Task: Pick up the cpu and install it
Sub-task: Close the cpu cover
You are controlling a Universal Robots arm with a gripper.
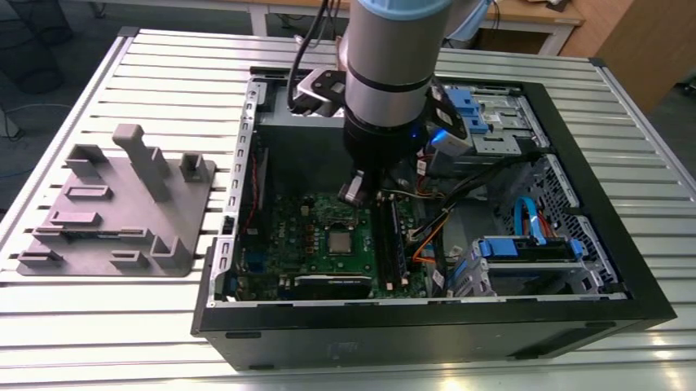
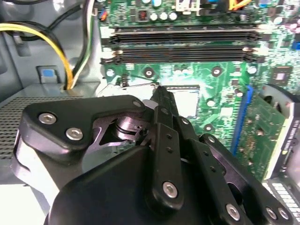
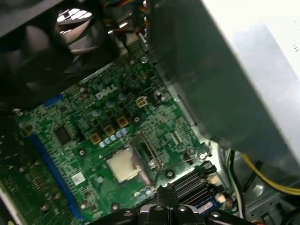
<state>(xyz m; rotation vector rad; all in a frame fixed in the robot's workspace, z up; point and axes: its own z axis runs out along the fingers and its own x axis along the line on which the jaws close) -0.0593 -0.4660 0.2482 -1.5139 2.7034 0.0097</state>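
The cpu (image 1: 341, 242) is a pale silver-grey square lying flat in its socket in the middle of the green motherboard (image 1: 299, 224), inside the open computer case. It appears as the cpu (image 3: 123, 165) in the first wrist view, with a thin wire lever (image 3: 187, 159) beside it. In the second wrist view the cpu (image 2: 190, 101) is partly hidden behind a black finger. My gripper (image 1: 350, 195) hangs above the board, a little behind the socket. The gripper (image 2: 158, 91) is shut, its fingertips together with nothing between them. The gripper (image 3: 166, 191) tip hovers over the board just behind the socket.
The black case wall (image 1: 435, 326) rings the board. A grey plastic tray (image 1: 120, 212) with upright posts stands on the slatted table at the exterior view's left. Memory slots (image 2: 183, 35), yellow cables (image 2: 61, 51) and blue drive brackets (image 1: 522, 248) crowd the space around the socket.
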